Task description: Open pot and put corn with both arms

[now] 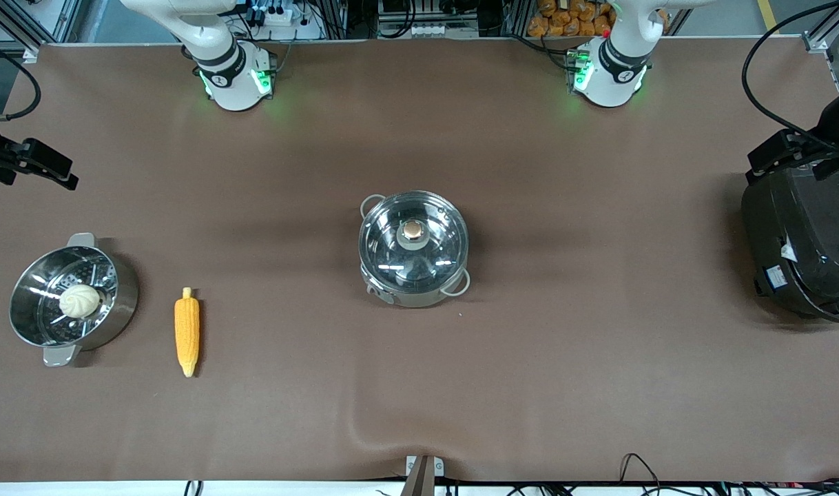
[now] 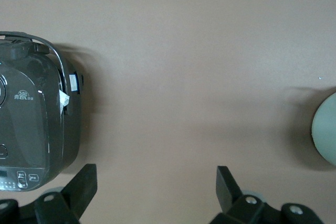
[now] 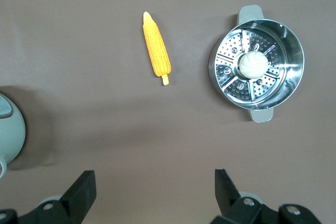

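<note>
The steel pot (image 1: 414, 249) stands in the middle of the table with its glass lid (image 1: 412, 241) and tan knob (image 1: 412, 230) on. The corn (image 1: 187, 331) lies on the table toward the right arm's end, beside the steamer pot, with its pointed tip nearer the front camera. It also shows in the right wrist view (image 3: 156, 50). My right gripper (image 3: 155, 184) is open and empty, high over the table's right-arm end (image 1: 47, 169). My left gripper (image 2: 156, 182) is open and empty, high beside the black cooker (image 1: 781, 151). The pot's edge shows in both wrist views (image 2: 326, 129) (image 3: 10, 135).
A steel steamer pot (image 1: 120, 303) with flat grey handles holds a white bun (image 1: 79, 301) at the right arm's end. A big black cooker (image 1: 802, 241) sits at the left arm's end and also shows in the left wrist view (image 2: 34, 124). Brown cloth covers the table.
</note>
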